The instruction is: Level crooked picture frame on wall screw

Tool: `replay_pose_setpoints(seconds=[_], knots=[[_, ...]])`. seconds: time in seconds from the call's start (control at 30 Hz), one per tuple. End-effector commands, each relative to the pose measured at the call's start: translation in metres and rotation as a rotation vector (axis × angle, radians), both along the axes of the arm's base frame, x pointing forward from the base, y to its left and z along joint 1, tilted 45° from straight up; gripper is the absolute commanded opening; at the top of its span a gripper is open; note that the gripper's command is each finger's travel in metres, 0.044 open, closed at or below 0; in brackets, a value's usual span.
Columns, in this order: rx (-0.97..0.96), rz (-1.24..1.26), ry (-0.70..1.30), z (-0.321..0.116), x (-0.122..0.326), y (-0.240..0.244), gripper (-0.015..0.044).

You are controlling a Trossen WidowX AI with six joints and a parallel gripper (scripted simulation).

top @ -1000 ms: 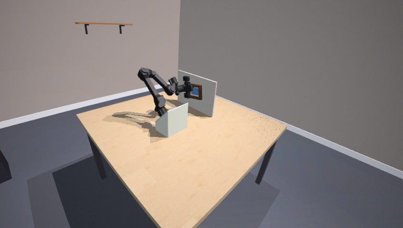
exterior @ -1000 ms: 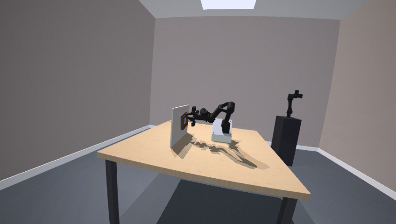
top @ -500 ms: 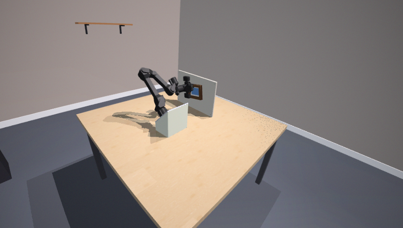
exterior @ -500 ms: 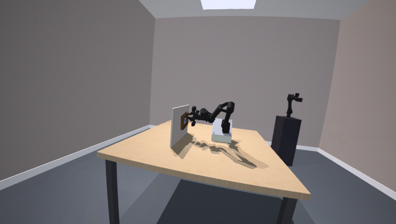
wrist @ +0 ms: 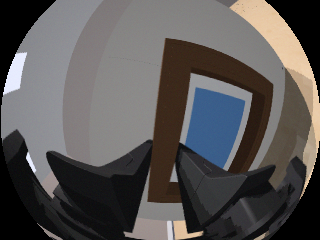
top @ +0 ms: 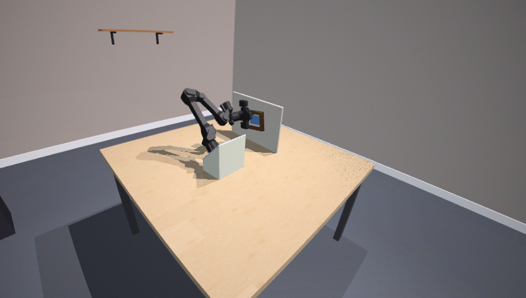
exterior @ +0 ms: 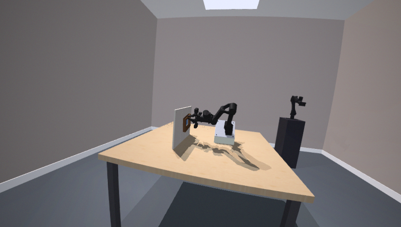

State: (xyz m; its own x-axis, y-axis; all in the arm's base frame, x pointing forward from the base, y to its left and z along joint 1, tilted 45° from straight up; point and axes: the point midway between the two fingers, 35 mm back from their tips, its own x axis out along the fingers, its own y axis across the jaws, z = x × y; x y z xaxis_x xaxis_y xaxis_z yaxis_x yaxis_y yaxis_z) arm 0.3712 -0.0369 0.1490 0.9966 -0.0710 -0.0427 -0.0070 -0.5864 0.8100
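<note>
Wrist view: screw (wrist: 200,130) apparently hidden.Wrist view: frame's (wrist: 172,65) notches presumably hidden.

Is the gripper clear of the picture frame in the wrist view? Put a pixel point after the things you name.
No, the gripper (top: 250,115) (exterior: 189,117) (wrist: 164,146) has its fingers on either side of the frame's (top: 261,121) (exterior: 184,125) (wrist: 172,65) brown bar.

- The arm (top: 195,114) (exterior: 230,117) stands with its lower link rising steeply, a little tilted, to a high bent elbow (top: 190,92) (exterior: 232,107).
- From the elbow, the forearm (top: 211,106) (exterior: 218,116) goes downward and forward.
- The wrist (top: 234,117) (exterior: 206,117) is bent, so that the hand part points forward and nearly horizontal.
- The gripper (top: 250,115) (exterior: 190,117) (wrist: 164,146) is closed on something, and its two dark fingers stand apart, one on each side of it.
- In the wrist view, both fingers are wide at the base and become narrow toward the tips.
</note>
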Motion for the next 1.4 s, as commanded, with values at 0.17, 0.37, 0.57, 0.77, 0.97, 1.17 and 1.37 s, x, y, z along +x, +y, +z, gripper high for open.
replay_pose_setpoints(seconds=[0.17, 0.37, 0.57, 0.77, 0.97, 1.17, 1.37], knots=[[0.0, 0.001, 0.0, 0.0002, -0.0001, 0.0, 0.0], [0.005, 0.0, 0.0, -0.0005, -0.0001, 0.0003, 0.0], [0.058, -0.002, -0.004, -0.0008, 0.0, 0.0005, 0.0], [0.089, -0.003, -0.006, -0.0012, 0.0001, 0.0007, 0.0], [0.115, -0.005, -0.008, -0.0016, 0.0001, 0.0009, 0.0], [0.151, -0.006, -0.011, -0.002, 0.0002, 0.0011, 0.0], [0.178, -0.007, -0.013, -0.0023, 0.0003, 0.0013, 0.0]])
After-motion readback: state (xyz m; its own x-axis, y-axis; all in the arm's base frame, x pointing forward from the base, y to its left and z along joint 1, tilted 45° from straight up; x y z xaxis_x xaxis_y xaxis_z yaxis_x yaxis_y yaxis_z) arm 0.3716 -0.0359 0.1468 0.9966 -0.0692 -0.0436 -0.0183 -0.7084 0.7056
